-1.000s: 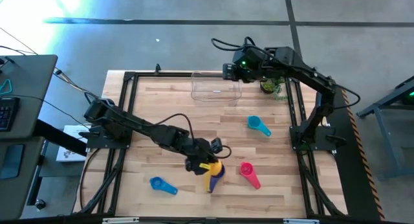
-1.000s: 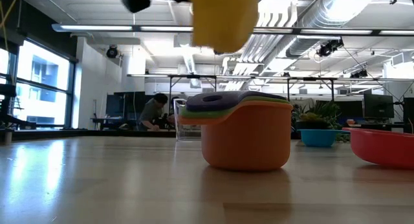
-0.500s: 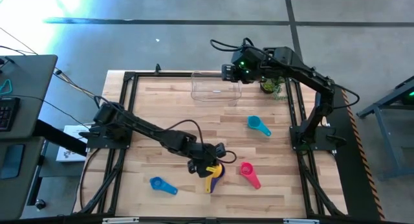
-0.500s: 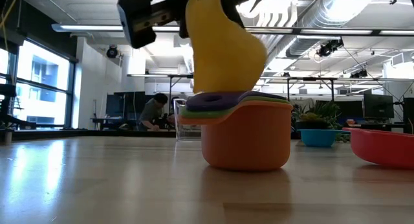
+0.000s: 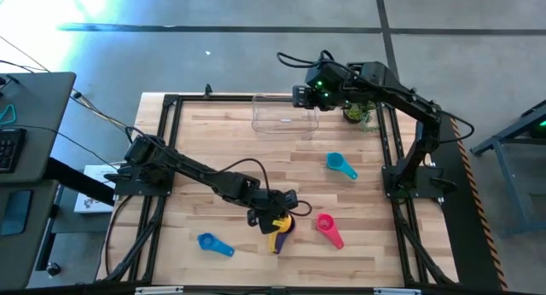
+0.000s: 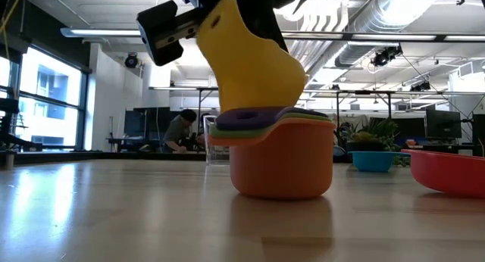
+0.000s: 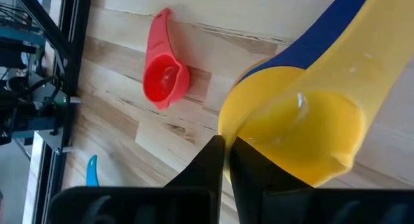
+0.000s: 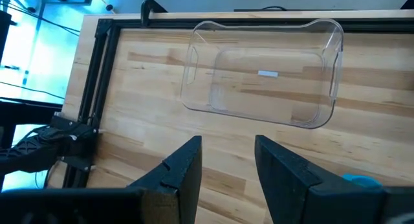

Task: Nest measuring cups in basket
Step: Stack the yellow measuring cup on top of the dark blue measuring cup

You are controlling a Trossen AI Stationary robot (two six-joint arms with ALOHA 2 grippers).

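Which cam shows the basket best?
Right wrist view: the basket sits in the upper middle of the frame, seen from above, its whole rim visible and nothing inside. High view shows it small at the table's far edge. Low view catches only a sliver behind the cup stack. Left wrist view misses it.

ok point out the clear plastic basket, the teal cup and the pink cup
clear plastic rectangular basket [image 5: 284, 124], high view, front rim
teal plastic measuring cup [image 5: 337, 163], high view, bowl
pink plastic measuring cup [image 5: 324, 222], high view, bowl

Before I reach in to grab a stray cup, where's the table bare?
Bare wood lies between the basket and the left tool, and around the teal cup. It is crowded near the front, where that tool sets the yellow cup into the stack beside the pink cup.
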